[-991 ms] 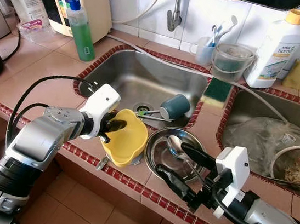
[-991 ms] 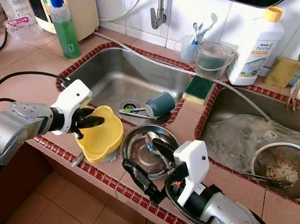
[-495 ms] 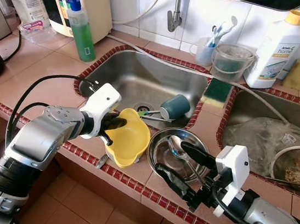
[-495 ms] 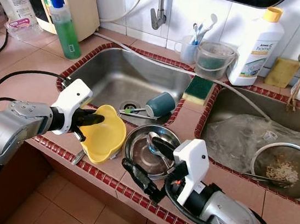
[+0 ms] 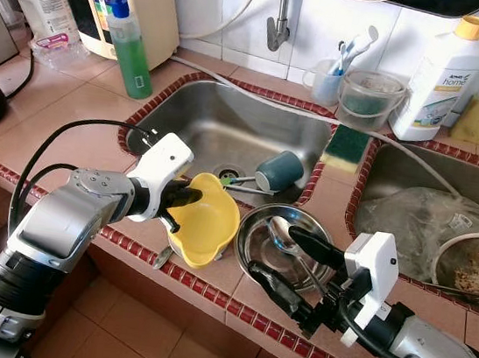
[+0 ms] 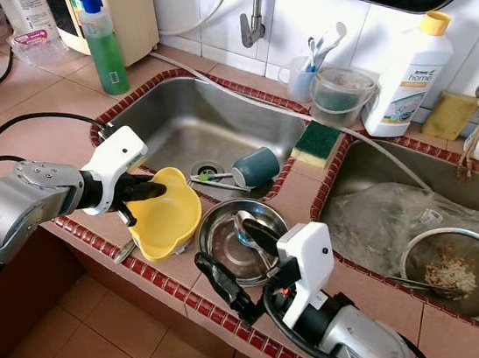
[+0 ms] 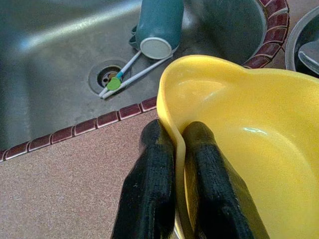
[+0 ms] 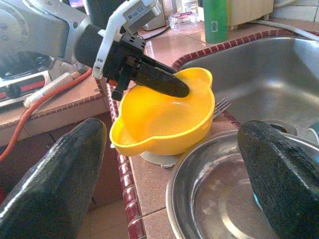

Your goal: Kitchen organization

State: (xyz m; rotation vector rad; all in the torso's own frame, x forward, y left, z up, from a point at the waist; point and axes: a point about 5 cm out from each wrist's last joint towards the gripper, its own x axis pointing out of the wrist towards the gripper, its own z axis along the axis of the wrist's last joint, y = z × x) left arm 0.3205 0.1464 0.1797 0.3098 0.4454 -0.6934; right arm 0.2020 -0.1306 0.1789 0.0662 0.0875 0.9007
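Left gripper (image 7: 178,149) clamped on yellow bowl (image 7: 244,149) rim.

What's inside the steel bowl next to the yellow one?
A metal spoon lies inside the steel bowl, toward its far side. The right hand straddles the bowl with fingers spread, one finger crossing over it, so part of the bowl's bottom is covered from the head views.

White tiled wall (image 5: 332,15) behind. Tabletop (image 5: 71,113) of pinkish tile, dark red tile trim along edges. Two steel sinks (image 5: 220,123) sunk in tabletop. Terracotta tile floor (image 5: 131,332) below. Even, bright light.
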